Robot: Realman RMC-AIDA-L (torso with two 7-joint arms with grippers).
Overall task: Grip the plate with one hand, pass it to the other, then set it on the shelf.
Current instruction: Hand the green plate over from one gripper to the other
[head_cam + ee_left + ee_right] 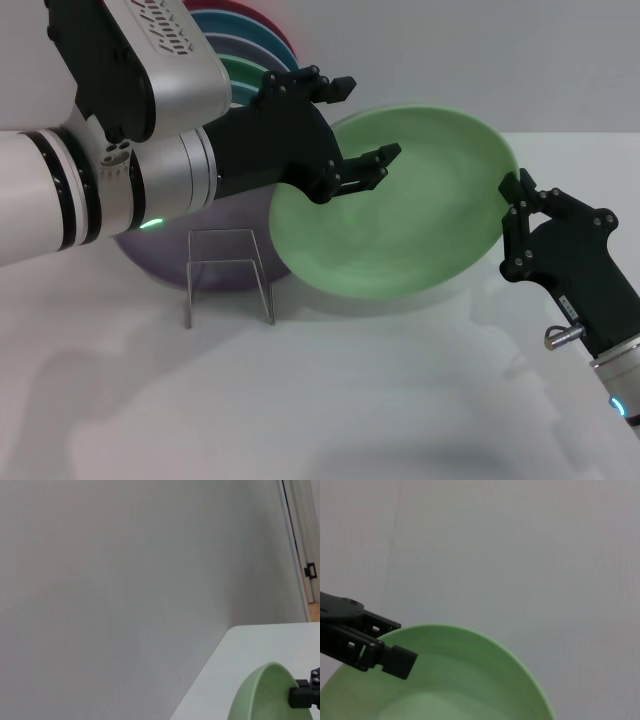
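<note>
Above the white table (330,400), mid-frame, the right end effector (520,195) pinches the plate (400,215); the left end effector (350,125) is spread at its upper-left rim.

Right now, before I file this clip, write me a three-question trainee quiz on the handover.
1. True or false: the plate rests in the shelf.
2. Which pincer pinches the plate's rim on the robot's right? A) left pincer B) right pincer
3. Fill in: behind the shelf leans a ___ plate.

Key: 1 false, it is held in the air. 2 B; the left pincer is spread open at the opposite rim. 3 lavender.
</note>
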